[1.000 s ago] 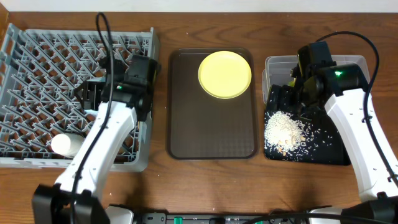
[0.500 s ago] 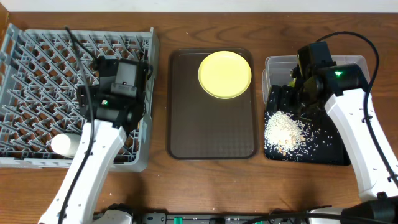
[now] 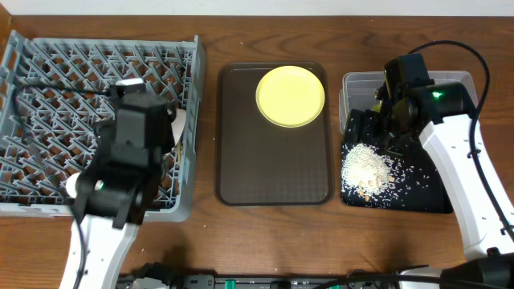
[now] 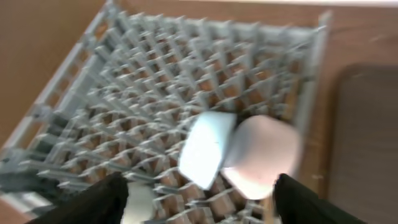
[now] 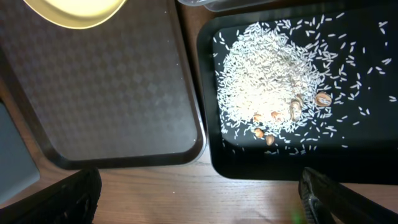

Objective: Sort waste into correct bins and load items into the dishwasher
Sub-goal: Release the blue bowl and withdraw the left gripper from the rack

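Inside the dish rack, light-blue bowl and white bowl are seated; left gripper and right gripper are spread, empty. Right of it, the yellow plate should be rim-gripped next.

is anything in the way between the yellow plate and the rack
Nothing lies between plate and rack but the tray's low rim. The left arm hangs over the rack's right side.
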Robot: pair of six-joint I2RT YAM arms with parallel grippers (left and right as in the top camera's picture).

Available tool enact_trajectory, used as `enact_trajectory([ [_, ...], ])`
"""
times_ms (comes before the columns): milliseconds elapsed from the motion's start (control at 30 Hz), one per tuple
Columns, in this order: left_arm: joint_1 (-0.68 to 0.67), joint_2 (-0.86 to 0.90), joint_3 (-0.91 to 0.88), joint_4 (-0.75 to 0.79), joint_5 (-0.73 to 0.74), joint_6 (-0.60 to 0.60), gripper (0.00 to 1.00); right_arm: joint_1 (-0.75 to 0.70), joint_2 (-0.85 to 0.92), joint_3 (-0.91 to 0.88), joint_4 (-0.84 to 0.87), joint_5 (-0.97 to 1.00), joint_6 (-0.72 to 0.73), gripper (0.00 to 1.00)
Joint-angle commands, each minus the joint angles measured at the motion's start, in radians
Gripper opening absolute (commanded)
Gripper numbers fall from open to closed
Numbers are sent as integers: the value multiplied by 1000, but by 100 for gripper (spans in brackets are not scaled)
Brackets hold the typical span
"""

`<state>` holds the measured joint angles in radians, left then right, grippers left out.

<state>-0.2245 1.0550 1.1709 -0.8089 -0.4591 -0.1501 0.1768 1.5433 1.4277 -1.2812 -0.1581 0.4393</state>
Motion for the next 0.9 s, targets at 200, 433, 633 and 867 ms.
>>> enact_trajectory([
  [200,-2,-171,0,16,342,-2,91,-5,-17,17,9,-1,-10,99],
  [433,-2,-176,0,-10,440,-1,92,-5,-17,17,10,0,-11,99],
  [633,-2,-126,0,-16,441,-1,92,-5,-17,17,24,0,-10,99],
  [867,-1,-8,0,-78,414,-6,92,-5,-17,17,32,-64,-95,99],
])
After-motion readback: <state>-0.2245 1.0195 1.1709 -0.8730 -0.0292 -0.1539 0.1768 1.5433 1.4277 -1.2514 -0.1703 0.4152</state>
